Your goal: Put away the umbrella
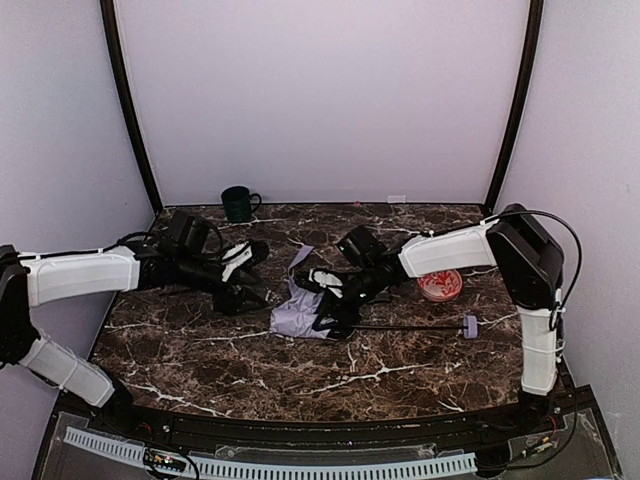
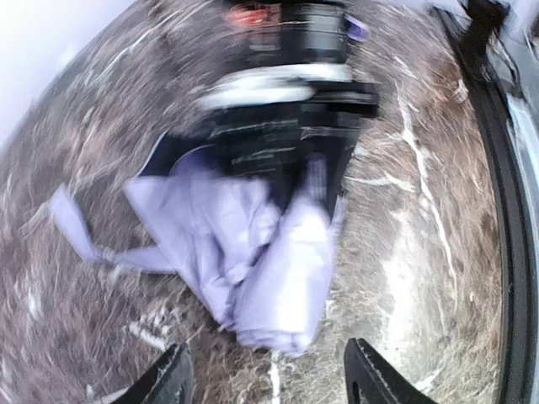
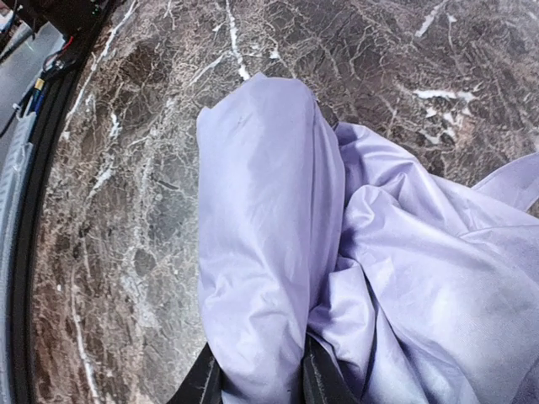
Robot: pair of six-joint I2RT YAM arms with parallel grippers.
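nearest the top camera, a white slotted strip (image 1: 270, 466) runs along the front rail, below the dark marble counter (image 1: 300, 385). at the far left, the left arm (image 1: 80, 275) reaches in over the counter. the left pincer (image 1: 248, 294) points at the umbrella (image 1: 297, 318) and ends just short of it. the left wrist view is smeared by motion. it shows the left pincer (image 2: 269, 379) standing wide with nothing between its fingers (image 2: 173, 379), and the folded end of the umbrella (image 2: 278, 295) lies just ahead of the tips. behind the left arm, a dark green mug (image 1: 238, 203) stands upright near the back wall, well apart from the rest. the umbrella lies about mid-counter, its pale lavender fabric bunched in a loose heap, with one strip trailing toward the back. the right pincer (image 1: 332, 296) meets the heap from the right. in the right wrist view the right pincer (image 3: 257, 383) is narrowed on a thick fold of the umbrella (image 3: 261, 210), and fabric fills the gap between its fingers (image 3: 205, 383). from the heap the thin black shaft (image 1: 410, 327) runs rightward, flat on the counter, to the small lavender handle (image 1: 469, 326). a red-patterned bowl (image 1: 440, 286) sits beyond the shaft, just beside the right arm (image 1: 450, 250).
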